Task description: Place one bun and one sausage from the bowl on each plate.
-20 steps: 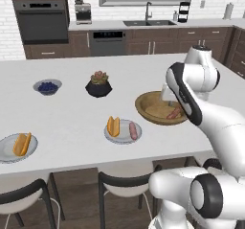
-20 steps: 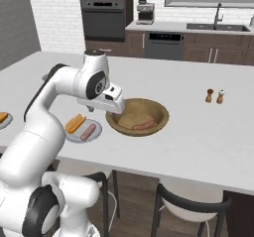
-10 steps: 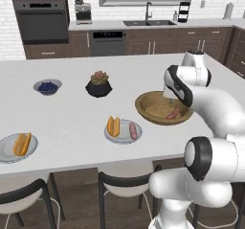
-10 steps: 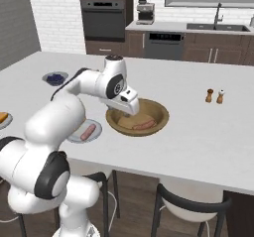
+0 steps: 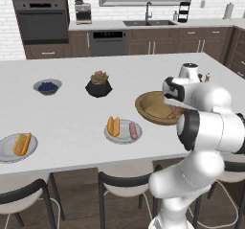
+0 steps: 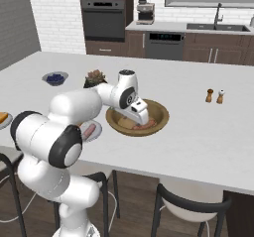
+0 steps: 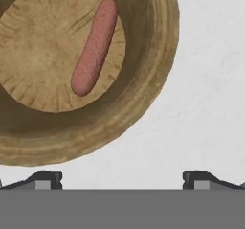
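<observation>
Now your hand (image 7: 122,179) hangs over the bowl (image 7: 143,103), its fingers spread wide and gripping nothing; a second ago it sat at the bowl's near edge with the arm bent higher. One sausage (image 7: 94,47) lies loose on the bowl's floor. Left of the bowl, the nearer plate (image 5: 123,132) carries a bun (image 5: 113,126) and a sausage, as before. Far left of the bowl on the surface (image 5: 72,113), the second plate (image 5: 9,149) has only a bun.
</observation>
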